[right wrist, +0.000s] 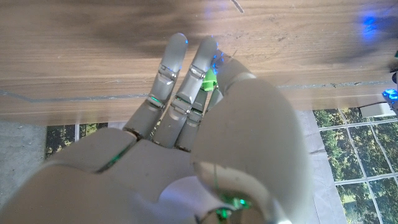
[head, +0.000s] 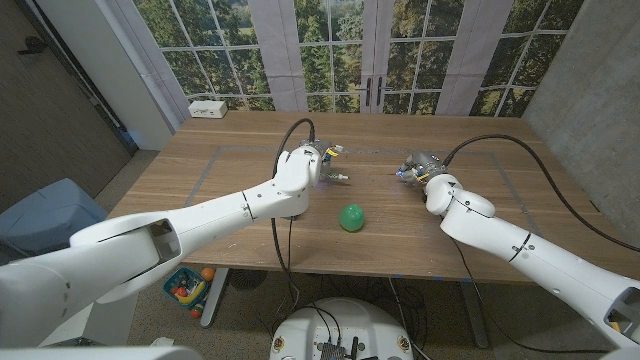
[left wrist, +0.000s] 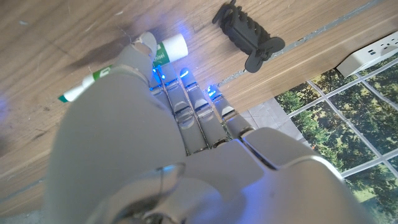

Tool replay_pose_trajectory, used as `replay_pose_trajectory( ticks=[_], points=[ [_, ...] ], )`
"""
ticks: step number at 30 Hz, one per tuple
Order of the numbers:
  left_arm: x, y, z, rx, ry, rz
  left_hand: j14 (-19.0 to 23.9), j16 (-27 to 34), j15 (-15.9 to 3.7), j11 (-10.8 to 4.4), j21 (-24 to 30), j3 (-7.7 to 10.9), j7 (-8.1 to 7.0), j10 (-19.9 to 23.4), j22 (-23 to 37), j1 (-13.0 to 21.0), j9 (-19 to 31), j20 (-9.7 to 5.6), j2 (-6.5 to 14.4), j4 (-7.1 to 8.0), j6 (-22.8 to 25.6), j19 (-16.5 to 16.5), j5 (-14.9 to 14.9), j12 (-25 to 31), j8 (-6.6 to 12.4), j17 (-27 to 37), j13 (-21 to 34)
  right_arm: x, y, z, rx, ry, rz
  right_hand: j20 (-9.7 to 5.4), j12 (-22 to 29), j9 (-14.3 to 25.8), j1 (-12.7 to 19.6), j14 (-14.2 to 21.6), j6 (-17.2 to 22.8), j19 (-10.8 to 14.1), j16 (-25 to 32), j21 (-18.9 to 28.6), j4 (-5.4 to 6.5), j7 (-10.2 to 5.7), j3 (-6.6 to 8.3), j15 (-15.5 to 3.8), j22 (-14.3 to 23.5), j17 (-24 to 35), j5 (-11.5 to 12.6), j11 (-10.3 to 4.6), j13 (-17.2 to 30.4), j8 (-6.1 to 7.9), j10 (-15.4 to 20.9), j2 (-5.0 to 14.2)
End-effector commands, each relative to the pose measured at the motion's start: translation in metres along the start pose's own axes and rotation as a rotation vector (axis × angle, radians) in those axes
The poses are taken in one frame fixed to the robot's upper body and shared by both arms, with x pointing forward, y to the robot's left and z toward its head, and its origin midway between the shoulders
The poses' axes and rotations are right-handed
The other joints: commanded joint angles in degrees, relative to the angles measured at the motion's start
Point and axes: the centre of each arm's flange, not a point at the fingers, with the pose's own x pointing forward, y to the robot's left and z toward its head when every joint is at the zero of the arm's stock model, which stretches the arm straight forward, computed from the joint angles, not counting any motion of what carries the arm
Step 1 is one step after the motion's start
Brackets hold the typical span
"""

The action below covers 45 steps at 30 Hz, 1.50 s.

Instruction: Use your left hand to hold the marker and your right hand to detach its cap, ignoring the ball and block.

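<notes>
The marker [left wrist: 118,67] is held above the wooden table [head: 250,215], left hand [left wrist: 161,124] wrapped over its middle. Right hand [right wrist: 205,118] pinches a small green piece [right wrist: 209,79], probably the cap. Green ball [head: 351,217] sits between both arms.

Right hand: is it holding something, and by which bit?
The right hand pinches a small green piece, probably the marker's cap, between thumb and fingers; which part cannot be told.
</notes>
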Motion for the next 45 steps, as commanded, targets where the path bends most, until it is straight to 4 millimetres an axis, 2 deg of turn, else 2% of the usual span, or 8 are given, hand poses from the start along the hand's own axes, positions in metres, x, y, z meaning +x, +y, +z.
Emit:
replay_pose_trajectory(
  ticks=[1, 12, 16, 22, 31, 35, 40, 45],
  points=[
    [0.006, -0.003, 0.002, 0.110, 0.019, -0.022, -0.6, 0.6, -8.27, -6.56, -1.2, -0.64, 0.48, 6.5, 0.1, 1.9, 0.2, 0.08, 2.0, 0.11, 1.6, -0.3, -2.3, -0.9, -0.91, -0.8, 4.8, 0.008, 0.005, 0.006, -0.034, 0.025, 0.014, -6.51, -0.5, 0.3, 0.4, -0.6, -0.6, -0.6, 0.1, 0.4, 0.05, -0.14, 0.40, -0.07, 0.0, 0.3, -0.6, -0.13, 0.4, -0.39, -0.5, 0.59],
    [0.009, -0.005, 0.003, 0.187, 0.032, -0.065, -5.5, -0.2, -7.57, -7.31, -4.7, -2.58, -1.07, -1.9, 0.1, -0.4, -2.2, 0.36, 3.1, 1.20, -4.0, 0.4, -9.0, -2.6, -5.08, -3.4, 0.3, 0.013, 0.008, 0.011, -0.085, 0.107, 0.056, -6.33, -4.3, 0.4, 2.0, -6.0, -7.8, -6.1, -1.9, 0.4, -0.88, -1.19, 0.55, -0.45, -0.1, 1.5, -3.3, -0.84, 0.7, -4.52, -6.5, -0.91],
    [0.010, -0.004, 0.003, 0.209, 0.037, -0.080, -8.2, -0.1, -7.20, -7.08, -6.8, -4.56, -1.08, -10.2, 0.3, -4.7, -4.3, 1.47, 1.3, 1.72, -10.9, -0.1, -12.1, -3.2, -6.10, -3.8, -3.1, 0.012, 0.009, 0.012, -0.091, 0.110, 0.047, -5.46, -5.9, 0.6, 0.8, -8.6, -11.3, -8.5, -2.7, 1.0, 0.28, -1.66, -1.71, -0.59, 0.1, 1.2, -4.0, -0.92, 0.1, -5.99, -10.1, -1.88],
    [0.009, -0.001, 0.001, 0.222, 0.035, -0.093, -15.6, -0.4, -4.05, -4.09, -8.2, -6.52, -3.04, -26.9, 0.4, -10.9, -5.8, 3.61, -1.0, 2.12, -23.7, -2.1, -15.3, -3.2, -6.16, -4.2, -7.4, 0.009, 0.010, 0.014, -0.111, 0.114, 0.014, -3.90, -6.5, 0.6, -8.4, -17.4, -20.3, -11.9, -6.0, -0.1, 3.36, -4.08, -4.97, 1.16, -0.9, -0.3, -4.6, -2.30, -1.9, -6.81, -18.9, -0.14],
    [0.003, 0.003, -0.005, 0.172, 0.015, -0.051, -27.4, -0.6, 2.57, 2.62, -8.3, -7.86, -3.92, -46.1, 0.5, -18.4, -6.1, 6.17, -2.6, 2.93, -42.5, -5.4, -14.4, -3.2, -5.77, -4.4, -8.4, 0.007, 0.007, 0.017, -0.098, 0.096, 0.000, 5.22, -6.6, -0.9, -18.4, -36.2, -35.8, -18.8, -7.6, -7.5, 3.80, -5.65, -9.74, 4.07, -1.0, 3.5, -7.2, -0.73, -4.8, -7.39, -33.1, -1.51],
    [-0.001, 0.005, -0.008, 0.138, 0.001, -0.013, -33.5, -0.8, 5.09, 4.03, -8.3, -7.99, -3.85, -55.2, 0.5, -21.0, -6.2, 6.93, -2.1, 3.28, -51.2, -7.0, -14.0, -3.3, -5.99, -4.3, -8.4, 0.005, 0.005, 0.017, -0.071, 0.066, -0.011, 7.65, -6.7, -1.3, -21.6, -39.9, -39.8, -21.5, -8.1, -10.1, 4.27, -5.71, -11.21, 5.77, -1.0, 4.0, -6.9, -0.25, -5.7, -7.39, -37.4, -2.12],
    [-0.008, 0.007, -0.015, 0.063, -0.033, 0.060, -40.4, -0.9, 6.45, 5.26, -8.4, -8.43, -4.18, -62.5, 0.5, -25.5, -6.3, 7.65, -1.1, 4.50, -59.7, -8.8, -14.6, -2.9, -6.15, -4.2, -8.4, 0.001, 0.004, 0.014, -0.011, -0.006, -0.043, 10.28, -6.3, -1.7, -29.9, -44.5, -43.9, -25.9, -9.2, -14.4, 7.49, -4.48, -13.90, 8.38, -0.9, 3.8, -6.5, 0.56, -6.9, -7.07, -41.0, -1.80],
    [-0.015, 0.009, -0.025, -0.051, -0.076, 0.135, -44.2, -0.7, 7.07, 6.09, -8.3, -8.89, -4.34, -67.6, 0.6, -30.5, -6.4, 8.11, 0.8, 6.56, -64.4, -10.0, -15.3, -3.0, -6.03, -4.0, -8.4, -0.002, 0.003, 0.011, 0.049, -0.072, -0.069, 10.24, -6.2, -1.8, -34.4, -47.8, -45.7, -29.8, -10.1, -17.6, 9.38, -3.86, -15.07, 9.39, -0.9, 3.5, -6.4, 1.19, -7.7, -6.84, -42.9, -0.65]
  ],
)
